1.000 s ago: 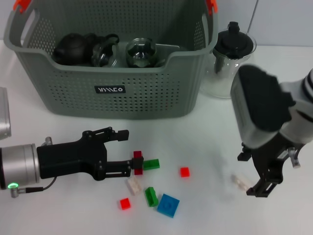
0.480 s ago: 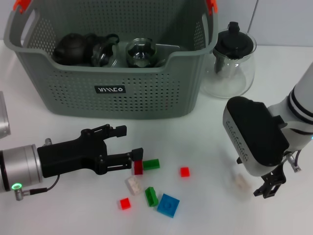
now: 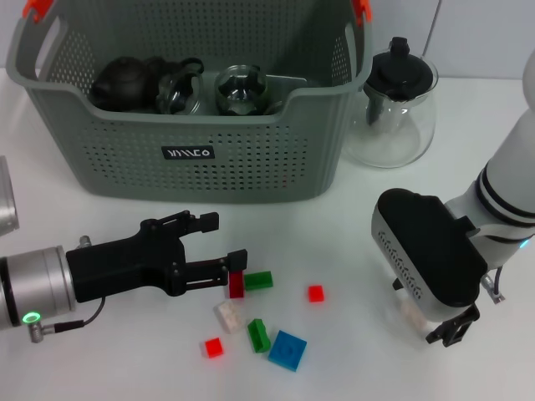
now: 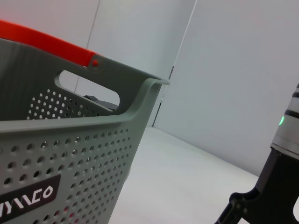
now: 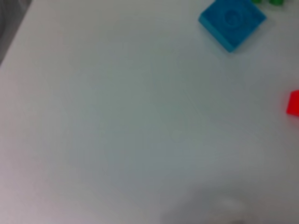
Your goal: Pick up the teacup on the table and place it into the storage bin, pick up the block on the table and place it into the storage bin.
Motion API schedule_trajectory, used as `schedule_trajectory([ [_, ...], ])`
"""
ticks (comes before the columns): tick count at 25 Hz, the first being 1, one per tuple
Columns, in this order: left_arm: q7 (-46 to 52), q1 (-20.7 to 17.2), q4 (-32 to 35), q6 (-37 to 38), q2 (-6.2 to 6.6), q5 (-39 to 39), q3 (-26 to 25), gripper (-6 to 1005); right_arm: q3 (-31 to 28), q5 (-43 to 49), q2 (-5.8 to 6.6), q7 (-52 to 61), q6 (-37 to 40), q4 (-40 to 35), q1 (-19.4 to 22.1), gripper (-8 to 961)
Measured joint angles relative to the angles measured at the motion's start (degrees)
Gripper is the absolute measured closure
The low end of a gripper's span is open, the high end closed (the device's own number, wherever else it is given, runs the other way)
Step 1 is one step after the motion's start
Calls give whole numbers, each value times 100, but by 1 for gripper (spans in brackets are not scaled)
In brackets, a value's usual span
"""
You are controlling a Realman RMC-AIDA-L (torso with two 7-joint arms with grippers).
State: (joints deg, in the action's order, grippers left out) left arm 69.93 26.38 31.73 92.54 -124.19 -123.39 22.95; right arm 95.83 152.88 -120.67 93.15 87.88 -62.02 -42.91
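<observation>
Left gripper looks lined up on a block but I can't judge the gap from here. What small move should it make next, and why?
Probably lower the left gripper well down before closing it. Its fingers stand open, with the dark red block on the table well below the lower finger, not yet between them. The bin is just behind.

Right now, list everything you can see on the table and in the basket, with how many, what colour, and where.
Grey-green perforated plastic storage bin: one, at the back of the white table.
Dark teapot: one, inside the bin, left end.
Glass teaware: at least two pieces, clear, inside the bin, middle.
Glass teapot with black lid: one, right of the bin.
Red blocks: three, in front of the bin.
Green blocks: two, among the red ones.
Blue block: one, front edge.
White blocks: two, one by the right arm.
Left gripper: open, high above a red block.
Right gripper: low over the table.
</observation>
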Motion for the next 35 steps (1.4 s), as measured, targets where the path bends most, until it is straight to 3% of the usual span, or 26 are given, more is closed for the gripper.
schedule_trajectory([
  [17,30,8,2,1,25,9,-18,138,53,-38,17,168,42,23,-7,265],
  [22,30,7,3,1,26,9,-19,138,-171,-76,24,229,162,-65,-7,500],
  [23,30,7,11,5,26,9,-19,138,-254,-93,23,234,212,-112,-7,505],
  [27,30,-30,94,32,42,-19,-19,137,-1056,-538,33,359,774,-551,-19,515],
  [32,25,-204,374,110,80,-63,-19,137,-2755,-1647,52,920,1651,-1070,-145,516],
  [35,20,-328,618,251,120,-63,-19,137,-3480,-2312,68,1513,1867,-1430,-160,516],
])
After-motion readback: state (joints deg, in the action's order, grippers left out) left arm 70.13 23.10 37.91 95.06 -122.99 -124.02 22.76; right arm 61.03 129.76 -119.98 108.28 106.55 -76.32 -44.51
